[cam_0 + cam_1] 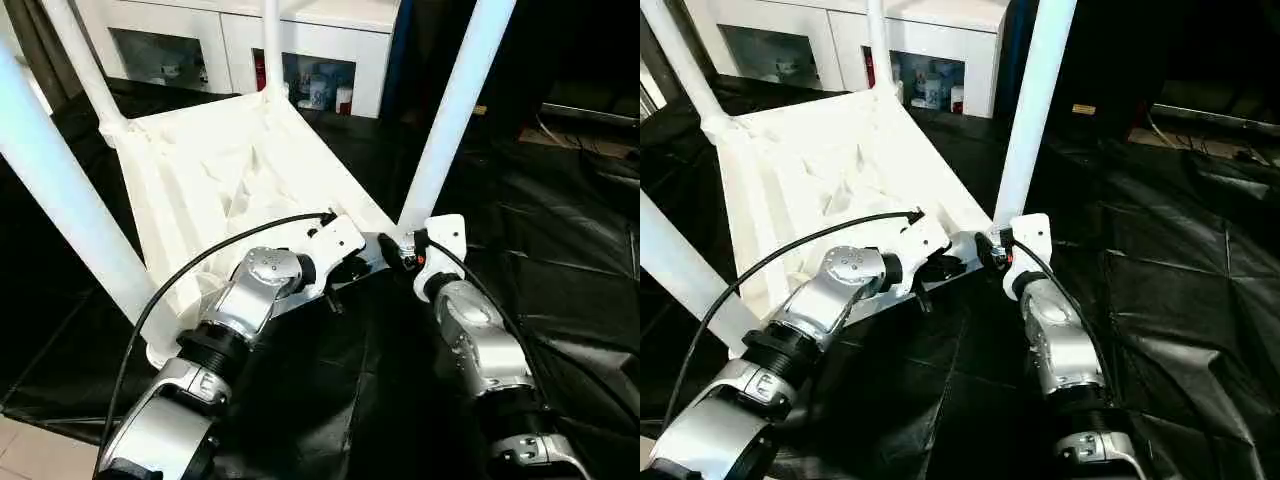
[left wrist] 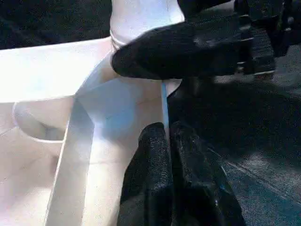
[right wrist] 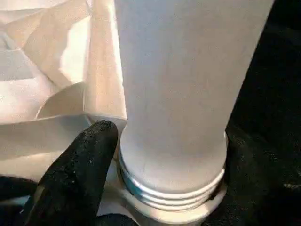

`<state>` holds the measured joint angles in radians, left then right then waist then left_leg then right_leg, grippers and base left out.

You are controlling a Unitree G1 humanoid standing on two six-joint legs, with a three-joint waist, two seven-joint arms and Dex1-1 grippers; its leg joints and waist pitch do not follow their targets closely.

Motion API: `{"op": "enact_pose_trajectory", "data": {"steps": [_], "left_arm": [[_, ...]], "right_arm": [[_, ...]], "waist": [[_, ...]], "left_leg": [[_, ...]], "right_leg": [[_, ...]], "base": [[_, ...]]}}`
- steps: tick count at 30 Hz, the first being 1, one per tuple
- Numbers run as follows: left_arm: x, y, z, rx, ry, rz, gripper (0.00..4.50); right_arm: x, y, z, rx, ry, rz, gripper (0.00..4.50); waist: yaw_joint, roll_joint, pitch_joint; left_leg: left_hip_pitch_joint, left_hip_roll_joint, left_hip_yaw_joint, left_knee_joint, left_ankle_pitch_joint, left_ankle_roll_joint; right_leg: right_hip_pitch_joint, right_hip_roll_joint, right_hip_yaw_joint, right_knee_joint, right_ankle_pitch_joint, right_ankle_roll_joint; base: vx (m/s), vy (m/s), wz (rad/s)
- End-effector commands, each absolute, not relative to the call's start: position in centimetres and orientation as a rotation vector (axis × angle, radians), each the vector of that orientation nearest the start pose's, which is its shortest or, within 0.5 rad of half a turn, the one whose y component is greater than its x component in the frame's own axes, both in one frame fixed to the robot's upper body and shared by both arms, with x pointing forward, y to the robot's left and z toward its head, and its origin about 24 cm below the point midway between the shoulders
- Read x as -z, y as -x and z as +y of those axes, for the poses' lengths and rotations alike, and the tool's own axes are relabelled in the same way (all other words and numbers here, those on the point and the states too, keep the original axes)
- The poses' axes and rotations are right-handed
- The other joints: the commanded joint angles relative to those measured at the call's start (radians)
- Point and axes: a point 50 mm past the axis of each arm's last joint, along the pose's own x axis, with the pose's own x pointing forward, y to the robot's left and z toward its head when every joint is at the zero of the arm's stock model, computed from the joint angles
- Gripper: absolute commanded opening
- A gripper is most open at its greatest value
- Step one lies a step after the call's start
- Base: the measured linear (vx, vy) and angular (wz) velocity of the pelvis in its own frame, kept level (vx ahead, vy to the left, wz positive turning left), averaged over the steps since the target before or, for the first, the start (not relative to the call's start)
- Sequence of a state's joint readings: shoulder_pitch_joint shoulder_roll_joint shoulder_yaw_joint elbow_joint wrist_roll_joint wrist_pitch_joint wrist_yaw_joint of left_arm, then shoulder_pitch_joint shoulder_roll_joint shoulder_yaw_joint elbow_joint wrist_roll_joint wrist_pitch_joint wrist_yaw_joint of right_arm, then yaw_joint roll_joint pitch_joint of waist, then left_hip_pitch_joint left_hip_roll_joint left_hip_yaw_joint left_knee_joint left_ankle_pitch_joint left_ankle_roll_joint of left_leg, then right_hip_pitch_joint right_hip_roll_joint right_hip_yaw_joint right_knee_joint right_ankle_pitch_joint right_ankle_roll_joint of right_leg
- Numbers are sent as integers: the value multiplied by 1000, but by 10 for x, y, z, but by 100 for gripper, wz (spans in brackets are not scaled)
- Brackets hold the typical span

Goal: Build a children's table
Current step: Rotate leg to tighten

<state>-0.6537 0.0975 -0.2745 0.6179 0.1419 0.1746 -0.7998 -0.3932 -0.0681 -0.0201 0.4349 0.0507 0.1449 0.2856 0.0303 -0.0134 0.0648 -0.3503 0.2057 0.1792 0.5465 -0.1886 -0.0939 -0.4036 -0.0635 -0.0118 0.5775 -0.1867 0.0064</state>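
Note:
The children's table lies upside down: its white tabletop (image 1: 200, 170) rests on the black cloth with its legs pointing up. My left gripper (image 1: 345, 268) is shut on the thin raised rim (image 2: 164, 106) by the near right corner socket. My right gripper (image 1: 405, 245) stands open at that corner, one finger (image 3: 89, 155) on each side of the near right leg (image 1: 455, 110), close to its base. Screw threads (image 3: 169, 193) show where this leg meets the socket. The near left leg (image 1: 60, 190) and two far legs (image 1: 271, 40) stand in their sockets.
The black-draped floor stretches to the right and front. A white cabinet (image 1: 330, 25) with bottles in it stands behind. A black cable (image 1: 180, 280) arcs over my left forearm. Pale floor (image 1: 30, 450) shows at the lower left.

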Motion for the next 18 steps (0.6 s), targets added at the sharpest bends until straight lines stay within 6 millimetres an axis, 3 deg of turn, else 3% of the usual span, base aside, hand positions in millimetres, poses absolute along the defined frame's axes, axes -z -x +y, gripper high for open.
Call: {"op": "enact_pose_trajectory", "data": {"steps": [1, 4, 7, 14, 18], "left_arm": [[-29, -315, 54, 1142, -317, 405, 0], [-30, -315, 74, 1190, -333, 414, 0], [-31, -313, 84, 1230, -336, 417, 0], [-37, -302, 117, 1386, -321, 459, 0], [-38, -298, 124, 1425, -292, 474, 0]], "right_arm": [[-25, -314, -109, -494, -13, 264, 353], [-32, -310, -120, -657, 34, 245, 353], [-38, -305, -125, -786, 37, 234, 353], [-57, -298, -144, -1016, 96, 196, 353], [-59, -298, -148, -1052, 92, 198, 353]], "waist": [[-1, -17, -32], [-1, -14, -35], [-3, -18, -36], [-1, -13, -33], [1, -13, -38]], "left_leg": [[-10, 13, 2, -60, -209, 54], [-10, 14, 3, -56, -177, 61], [-10, 14, 6, -53, -156, 78], [-2, 22, 8, -55, -179, 84], [-1, 21, 10, -49, -116, 100]], "right_leg": [[37, -52, 27, -72, -249, -162], [40, -49, 26, -66, -184, -182], [43, -48, 26, -61, -125, -208], [38, -50, 28, -60, -160, -239], [42, -47, 27, -45, -36, -272]], "base": [[0, 0, 0], [0, 0, 0], [0, 0, 0], [0, 0, 0], [0, 0, 0]]}}
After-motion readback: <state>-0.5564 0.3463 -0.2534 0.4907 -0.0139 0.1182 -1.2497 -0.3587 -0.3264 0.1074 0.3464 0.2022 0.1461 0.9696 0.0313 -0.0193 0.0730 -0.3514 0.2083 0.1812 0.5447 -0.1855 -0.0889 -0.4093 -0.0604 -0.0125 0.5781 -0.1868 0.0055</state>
